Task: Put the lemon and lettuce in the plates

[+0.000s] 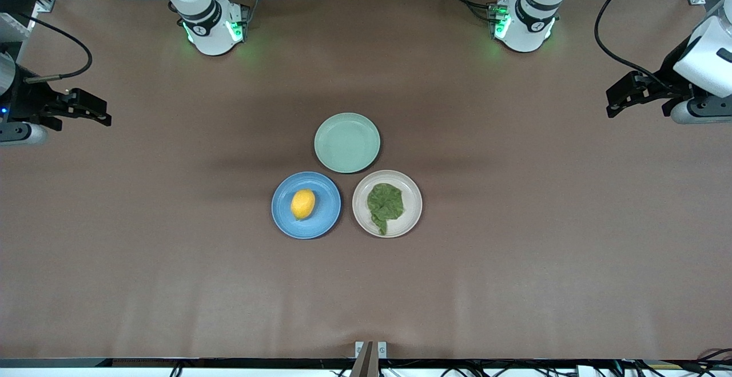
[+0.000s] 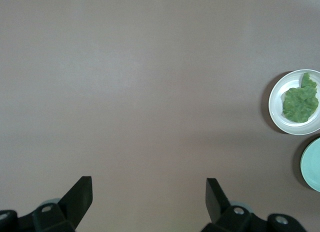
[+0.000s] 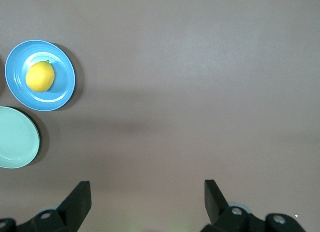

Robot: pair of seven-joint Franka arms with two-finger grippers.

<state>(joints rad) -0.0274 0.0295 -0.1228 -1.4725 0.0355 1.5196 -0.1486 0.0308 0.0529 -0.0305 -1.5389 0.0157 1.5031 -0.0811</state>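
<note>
The yellow lemon (image 1: pixel 303 203) (image 3: pixel 40 76) lies on the blue plate (image 1: pixel 329 212) (image 3: pixel 63 90). The wrinkly green lettuce (image 1: pixel 385 202) (image 2: pixel 300 103) lies on the beige-pink plate (image 1: pixel 415 202) (image 2: pixel 278 114) beside it, toward the left arm's end. My right gripper (image 1: pixel 106 113) (image 3: pixel 148 199) hangs open and empty over bare table at the right arm's end. Over the left arm's end my left gripper (image 1: pixel 611 103) (image 2: pixel 149 197) is open too, with nothing between its fingers. Both are well away from the plates.
An empty pale green plate (image 1: pixel 347 142) (image 2: pixel 312 164) (image 3: pixel 17 137) sits just farther from the front camera than the two filled plates, touching distance from both. Brown table surface (image 1: pixel 514 251) stretches wide around the three plates.
</note>
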